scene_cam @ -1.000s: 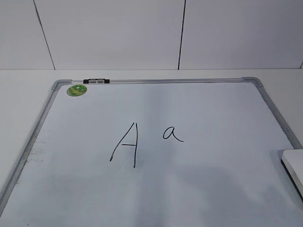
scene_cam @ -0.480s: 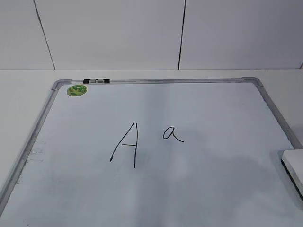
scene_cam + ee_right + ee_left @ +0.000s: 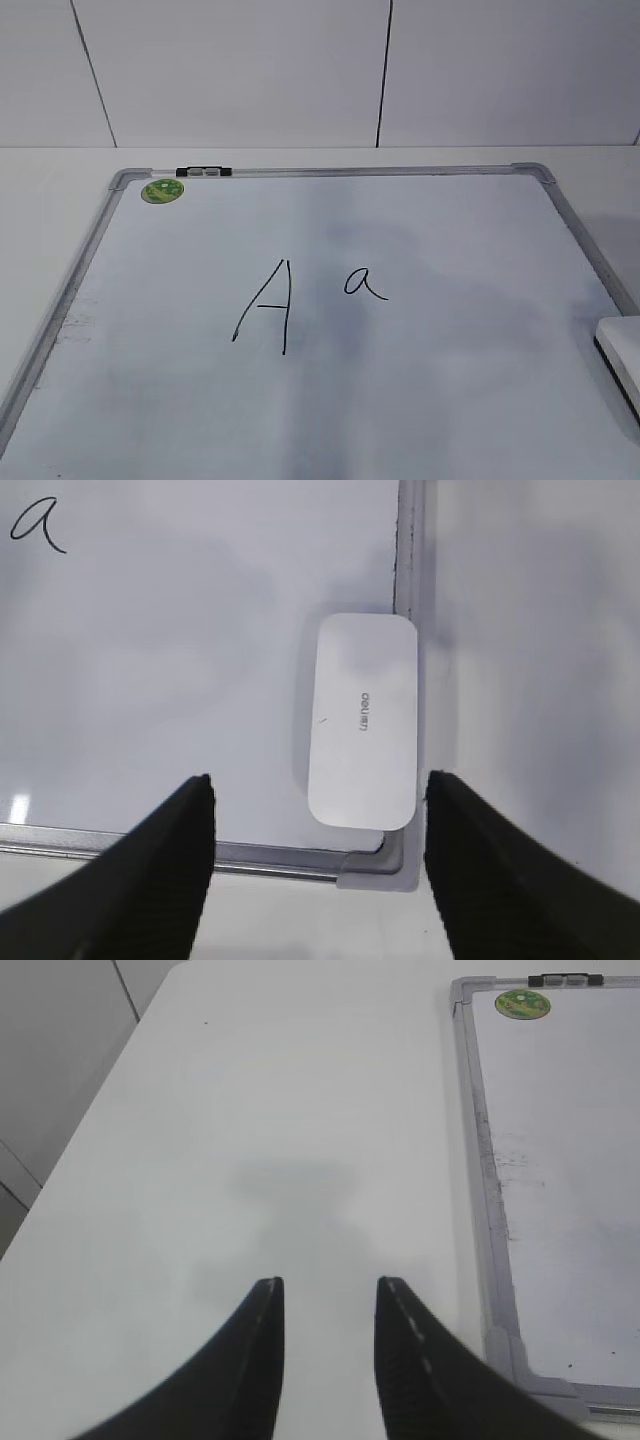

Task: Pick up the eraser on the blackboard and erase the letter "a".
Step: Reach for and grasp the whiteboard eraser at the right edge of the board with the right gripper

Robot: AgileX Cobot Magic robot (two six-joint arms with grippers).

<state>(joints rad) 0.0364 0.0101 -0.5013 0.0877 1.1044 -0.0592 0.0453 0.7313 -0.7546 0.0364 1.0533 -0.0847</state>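
The blackboard (image 3: 420,400) is a white dry-erase board with a grey frame and a green sticker (image 3: 162,190). A capital "A" (image 3: 265,305) and the small letter "a" (image 3: 364,283) are written on it; the "a" also shows in the right wrist view (image 3: 38,525). The white eraser (image 3: 363,720) lies flat in the board's near right corner, and its edge shows at the exterior view's right border (image 3: 622,350). My right gripper (image 3: 318,785) is open, above the near end of the eraser and apart from it. My left gripper (image 3: 328,1285) is open and empty over the bare table, left of the board.
The board's frame (image 3: 478,1140) runs along the right of the left wrist view. A black clip (image 3: 203,172) sits on the board's far edge. White table (image 3: 280,1110) surrounds the board, with a white panelled wall behind.
The board, letters and eraser have not moved. A faint shadow over the middle and right of the board has shifted slightly.
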